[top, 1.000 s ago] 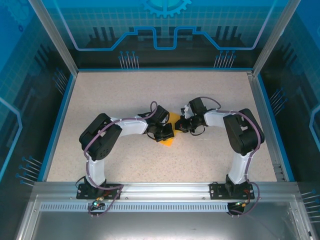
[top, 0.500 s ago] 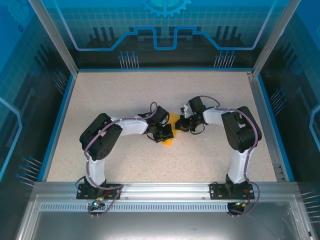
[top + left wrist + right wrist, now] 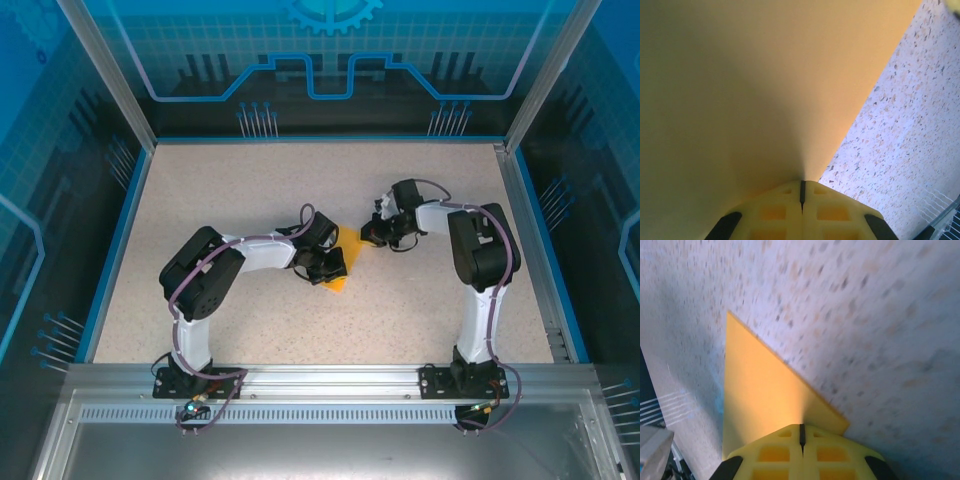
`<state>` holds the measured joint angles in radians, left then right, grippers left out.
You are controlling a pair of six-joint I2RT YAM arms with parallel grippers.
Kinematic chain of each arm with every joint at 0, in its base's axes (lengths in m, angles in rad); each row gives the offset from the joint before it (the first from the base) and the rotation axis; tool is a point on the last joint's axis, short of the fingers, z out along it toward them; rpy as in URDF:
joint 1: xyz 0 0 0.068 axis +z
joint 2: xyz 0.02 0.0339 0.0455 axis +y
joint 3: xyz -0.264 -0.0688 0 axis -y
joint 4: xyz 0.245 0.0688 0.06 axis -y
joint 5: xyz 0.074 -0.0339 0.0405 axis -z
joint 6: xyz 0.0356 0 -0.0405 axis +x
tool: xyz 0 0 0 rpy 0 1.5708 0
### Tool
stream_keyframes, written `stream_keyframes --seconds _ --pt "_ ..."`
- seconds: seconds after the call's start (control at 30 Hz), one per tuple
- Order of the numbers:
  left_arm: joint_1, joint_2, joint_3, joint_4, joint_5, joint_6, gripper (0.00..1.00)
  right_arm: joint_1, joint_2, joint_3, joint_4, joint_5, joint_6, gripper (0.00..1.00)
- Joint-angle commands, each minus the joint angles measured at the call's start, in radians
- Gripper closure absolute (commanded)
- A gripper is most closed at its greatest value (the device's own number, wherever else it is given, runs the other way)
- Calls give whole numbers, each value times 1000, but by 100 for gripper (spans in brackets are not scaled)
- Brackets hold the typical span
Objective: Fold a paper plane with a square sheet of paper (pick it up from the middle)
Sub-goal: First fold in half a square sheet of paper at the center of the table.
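Your square sheet of paper (image 3: 341, 284) lies near the middle of the table (image 3: 230, 190). It looks partly folded into an orange wedge, and from above much of it is hidden under the left arm's wrist. The left gripper (image 3: 801, 194) has its fingers pressed tight together, tips down on the orange surface close to one straight edge. I judge it is acting as a paperweight, pinning the layers so they cannot slide, though you cannot tell whether any layer is caught in the seam. The right gripper (image 3: 801, 432) is likewise closed with nothing visibly between its fingers. Its tip sits at the rim of a pointed corner that lies flat on the table. Fingers held together like that make a blunt tool for running a crease. Expect paper this thin to spring up if the pin lifts.
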<state>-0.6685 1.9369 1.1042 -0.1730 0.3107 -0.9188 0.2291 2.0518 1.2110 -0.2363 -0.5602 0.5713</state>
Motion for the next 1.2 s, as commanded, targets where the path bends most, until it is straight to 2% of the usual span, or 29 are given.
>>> stream_keyframes --seconds 0.0,0.1,0.23,0.4,0.5,0.67,0.97,1.17 --pt "-9 46 -50 -141 -7 -19 100 -54 50 58 -9 130 11 100" --pt "-9 48 -38 -146 -6 -17 100 -66 50 109 -34 144 15 100" --pt "-9 51 -5 -165 -7 -2 100 -59 -29 136 -41 119 13 100" --pt "-9 51 25 -177 -11 12 100 6 -152 20 -41 92 5 100" --pt "-9 53 40 -177 -9 18 100 42 -181 -54 -6 30 33 100" --pt "-9 33 55 -165 -6 18 100 92 -137 -94 25 -3 71 100" --pt "-7 -11 95 -119 -7 46 100 93 -34 -84 -1 21 57 100" --pt "5 -18 87 48 74 80 98 93 -1 -61 -66 63 37 100"
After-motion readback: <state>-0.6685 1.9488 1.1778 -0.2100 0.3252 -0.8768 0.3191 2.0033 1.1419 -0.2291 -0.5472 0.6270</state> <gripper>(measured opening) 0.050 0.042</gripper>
